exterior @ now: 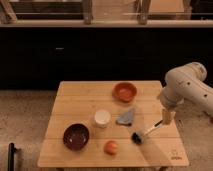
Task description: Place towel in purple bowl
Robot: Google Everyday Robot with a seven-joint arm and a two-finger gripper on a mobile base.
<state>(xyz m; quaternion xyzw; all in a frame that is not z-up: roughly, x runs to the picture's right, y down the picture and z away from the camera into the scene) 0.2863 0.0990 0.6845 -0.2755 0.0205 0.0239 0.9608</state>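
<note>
Nearby, towel [126, 117] just beyond the fingers [136, 138]

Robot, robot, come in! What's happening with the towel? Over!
End effector open, empty, over table near towel, not touching. Towel lying on table, not yet in purple bowl. White cup close to the path between them.
</note>
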